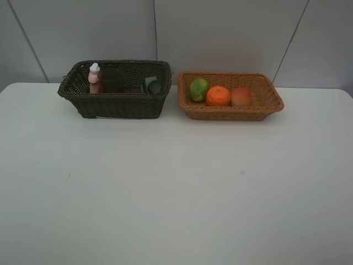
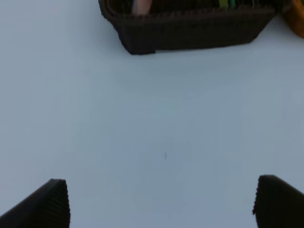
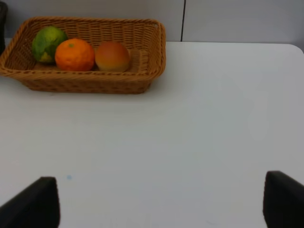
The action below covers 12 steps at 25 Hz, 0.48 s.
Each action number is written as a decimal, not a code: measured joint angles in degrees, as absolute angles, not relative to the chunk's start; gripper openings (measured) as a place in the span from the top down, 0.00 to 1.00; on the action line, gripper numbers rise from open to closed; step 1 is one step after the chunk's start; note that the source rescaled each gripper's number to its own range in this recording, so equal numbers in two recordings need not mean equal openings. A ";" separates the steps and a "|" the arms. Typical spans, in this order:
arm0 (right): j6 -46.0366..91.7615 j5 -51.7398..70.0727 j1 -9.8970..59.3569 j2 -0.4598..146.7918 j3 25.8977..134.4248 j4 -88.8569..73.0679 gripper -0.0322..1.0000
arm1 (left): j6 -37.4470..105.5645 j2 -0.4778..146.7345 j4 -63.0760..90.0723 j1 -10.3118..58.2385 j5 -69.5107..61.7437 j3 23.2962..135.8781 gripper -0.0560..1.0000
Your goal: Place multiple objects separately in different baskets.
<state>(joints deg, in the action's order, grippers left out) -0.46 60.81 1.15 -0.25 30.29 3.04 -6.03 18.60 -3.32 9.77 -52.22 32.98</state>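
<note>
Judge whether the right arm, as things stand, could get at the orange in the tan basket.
Probably yes: the right gripper is open, bare table lies ahead, and the orange sits uncovered in the shallow tan basket, though flanked closely by two fruits.

all i can see of myself is fingertips. on my left gripper (image 2: 161,202), the two matte black fingers (image 2: 45,206) show as dark wedges with slanted edges, and the inner face of each is cut with fine, close ridges, like a rubber grip pad. on my right gripper (image 3: 161,202), the two black fingers (image 3: 35,204) look blunter and squarer, with rounded corners and a smooth, dull surface; any ridging there is too soft and blurred to tell. no cables, screws or markings show on either pair. from the high camera none of my arms or grippers appear at all.
</note>
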 joint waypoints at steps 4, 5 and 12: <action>-0.46 60.81 1.15 -0.25 30.29 3.04 0.13 | -6.03 15.73 -2.28 9.77 -58.11 30.94 0.00; -0.46 60.81 1.15 -0.25 30.29 3.04 0.13 | -6.03 15.03 -1.93 9.77 -59.78 30.94 0.00; -0.46 60.81 1.15 -0.25 30.29 3.04 0.13 | -5.81 5.63 -1.20 9.77 -64.26 30.83 0.00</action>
